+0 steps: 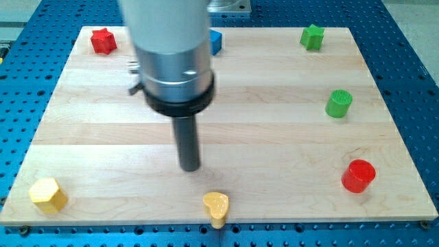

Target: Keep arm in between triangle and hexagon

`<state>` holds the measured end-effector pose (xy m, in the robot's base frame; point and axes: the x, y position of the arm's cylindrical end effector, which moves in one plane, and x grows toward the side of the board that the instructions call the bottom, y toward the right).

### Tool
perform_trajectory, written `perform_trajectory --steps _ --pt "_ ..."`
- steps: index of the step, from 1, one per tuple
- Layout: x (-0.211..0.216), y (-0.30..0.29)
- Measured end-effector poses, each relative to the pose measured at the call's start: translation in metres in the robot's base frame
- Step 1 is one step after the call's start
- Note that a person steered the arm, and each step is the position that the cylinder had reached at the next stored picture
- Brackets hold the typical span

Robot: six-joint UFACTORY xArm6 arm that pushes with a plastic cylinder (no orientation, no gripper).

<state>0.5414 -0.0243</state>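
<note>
Wooden board (pixel 288 147): my bare tip (pixel 190 168), holding nothing, stands right of the yellow hexagon (pixel 48 194); ease it onto the hexagon's line to the half-hidden blue block (pixel 216 41).

Seven blocks showing on the board (pixel 274 103), two reds sitting there, star (pixel 103 41) and cylinder (pixel 358 175), two greens, star (pixel 312 36) and cylinder (pixel 338 103), two yellows, hexagon (pixel 48 194) and heart (pixel 216 206), one blue block (pixel 215 41) peeking out, one rod, my tip (pixel 190 167)

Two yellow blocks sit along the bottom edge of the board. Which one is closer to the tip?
The yellow heart-shaped block, just below and right of my tip. The yellow hexagon sits far off in the bottom-left corner.
</note>
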Motion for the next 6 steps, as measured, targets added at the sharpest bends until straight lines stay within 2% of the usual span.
perform_trajectory --steps 1,2,4,5,6 --pt "0.045 0.042" --pt "0.077 0.058" --pt "0.076 0.030" --pt "0.072 -0.061" --pt "-0.022 -0.078"
